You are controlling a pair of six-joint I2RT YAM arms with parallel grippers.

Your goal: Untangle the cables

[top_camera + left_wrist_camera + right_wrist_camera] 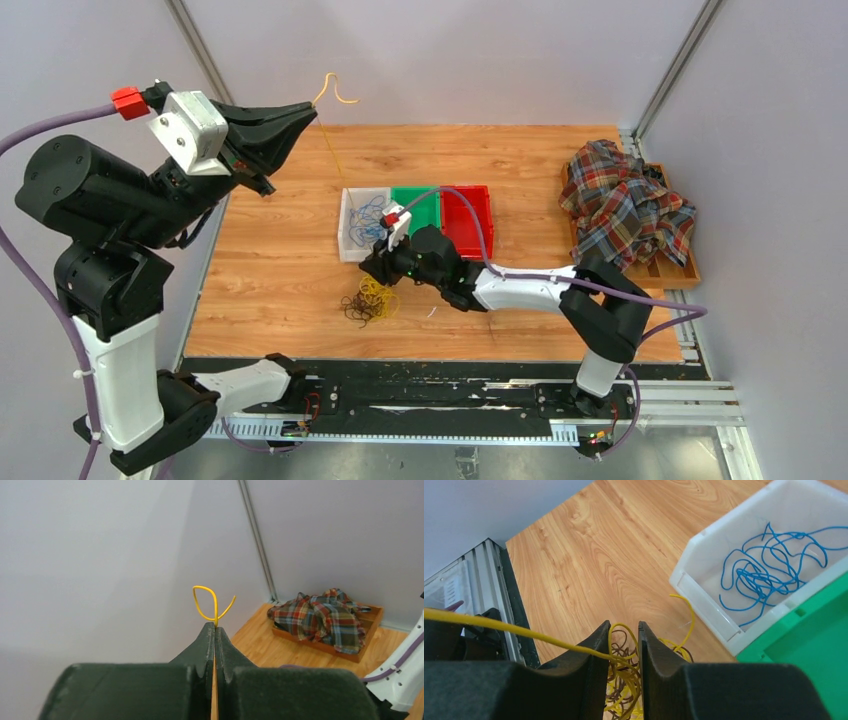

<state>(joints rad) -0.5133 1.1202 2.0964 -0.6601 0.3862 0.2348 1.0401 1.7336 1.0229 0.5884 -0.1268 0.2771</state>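
Observation:
My left gripper (312, 108) is raised high at the far left, shut on a yellow cable (331, 160). The cable's curled end pokes out past the tips (215, 611), and the rest runs taut down to a tangle of yellow and dark brown cables (368, 303) on the wooden table. My right gripper (372, 270) sits low over that tangle (624, 680). Its fingers (596, 640) stand a narrow gap apart, with tangle strands in the gap. The taut yellow cable (499, 626) crosses its left finger. Blue cables (754, 575) lie in the white bin (704, 587).
A green bin (415, 205) and a red bin (470, 220) stand right of the white bin (349, 240). A plaid cloth (625, 205) lies on a wooden tray (680, 270) at the right edge. Grey walls enclose the table.

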